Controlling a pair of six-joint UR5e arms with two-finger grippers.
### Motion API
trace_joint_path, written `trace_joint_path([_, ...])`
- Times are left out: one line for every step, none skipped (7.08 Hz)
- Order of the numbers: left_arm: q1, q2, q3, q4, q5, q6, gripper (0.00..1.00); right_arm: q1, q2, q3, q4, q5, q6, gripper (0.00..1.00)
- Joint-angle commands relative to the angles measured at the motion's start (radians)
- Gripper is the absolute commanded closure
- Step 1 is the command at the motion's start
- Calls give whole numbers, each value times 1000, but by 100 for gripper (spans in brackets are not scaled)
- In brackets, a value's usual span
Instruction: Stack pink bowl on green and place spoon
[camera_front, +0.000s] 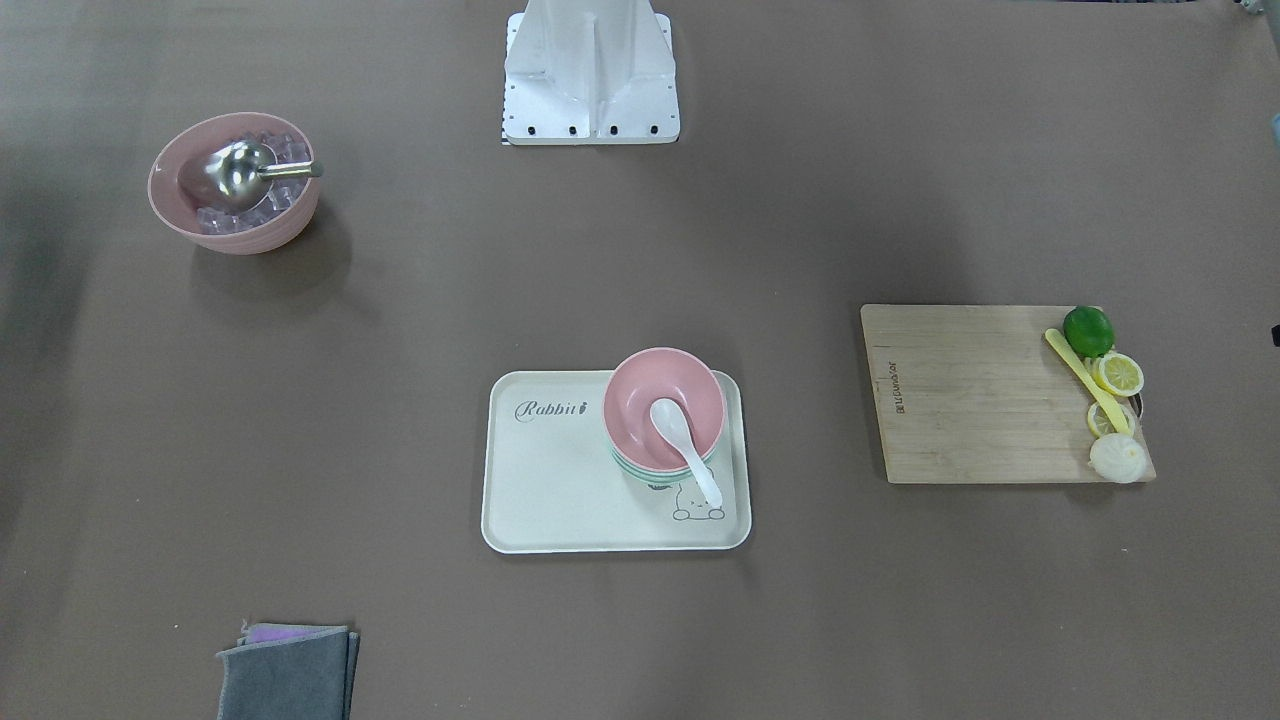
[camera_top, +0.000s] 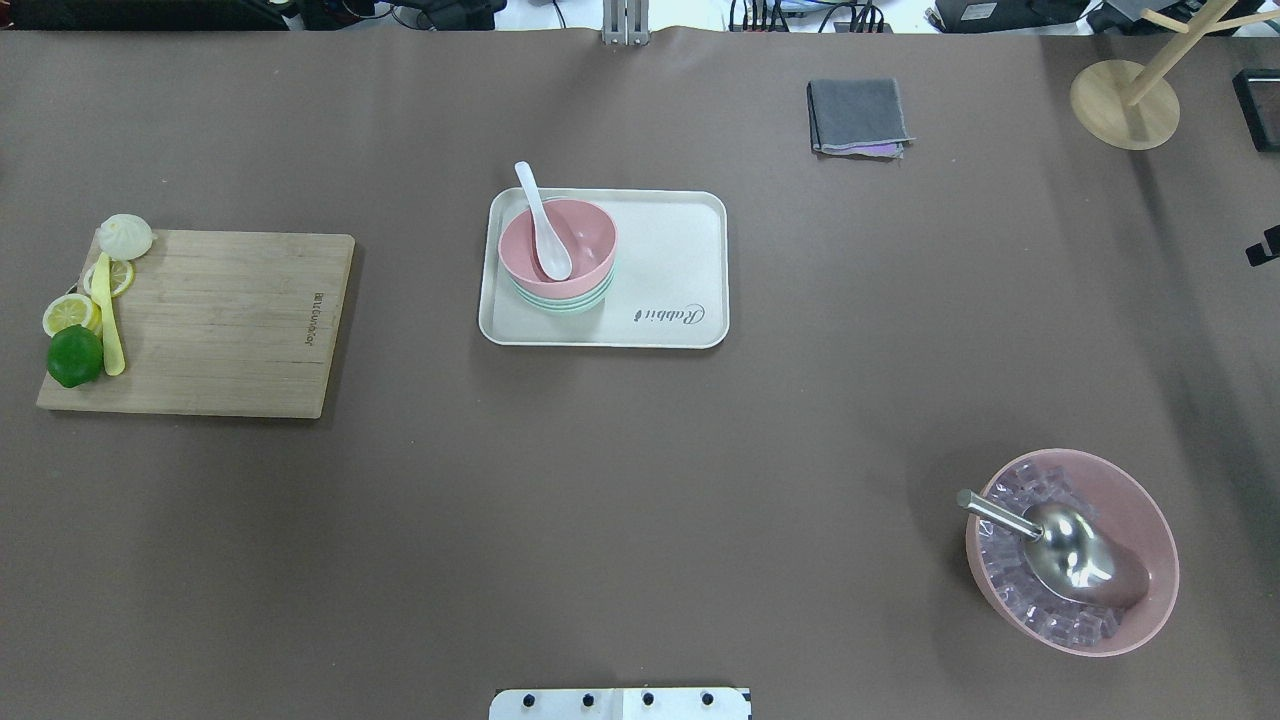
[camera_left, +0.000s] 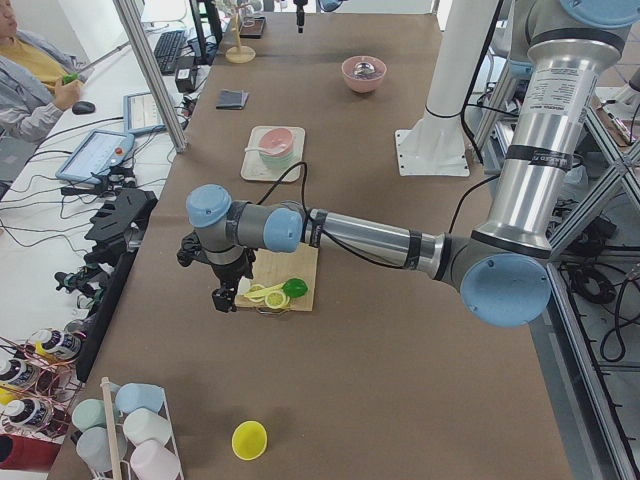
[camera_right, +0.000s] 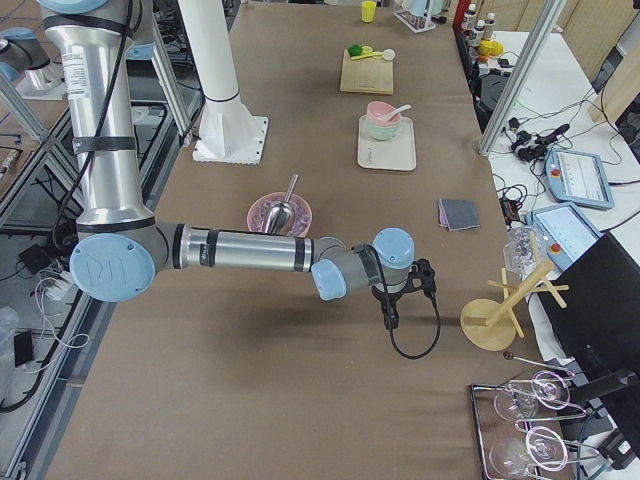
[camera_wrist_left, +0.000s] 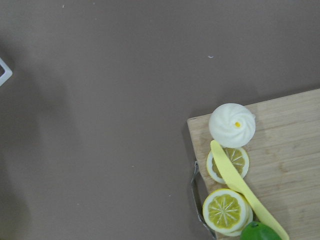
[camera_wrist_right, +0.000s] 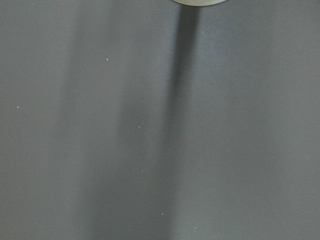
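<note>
On the cream tray (camera_front: 560, 500) in the middle of the worktop (camera_front: 640, 250), the pink bowl (camera_front: 640, 395) sits nested in the green bowl (camera_front: 636, 470), whose rim shows just beneath it. The white spoon (camera_front: 686, 447) lies in the pink bowl, handle leaning over the rim. The left gripper (camera_left: 221, 298) hangs at the fruit end of the cutting board (camera_front: 970, 400), well above it. The right gripper (camera_right: 389, 318) hangs over bare worktop, well apart from the tray. Both grippers are wide open.
</note>
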Motion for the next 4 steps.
trace_joint_path([-18,55,-35,11,-13,32,2,-1,28,7,-51,0,0,0])
trace_joint_path([-41,52,-37,13,-33,16,2,11,60,7,-51,1,0,0])
trace_joint_path([-49,57,-88,13,-35,15,2,19,55,8,-49,3,0,0])
trace_joint_path([-46,55,-86,13,-32,-26,2,39,41,13,-49,13,-3,0])
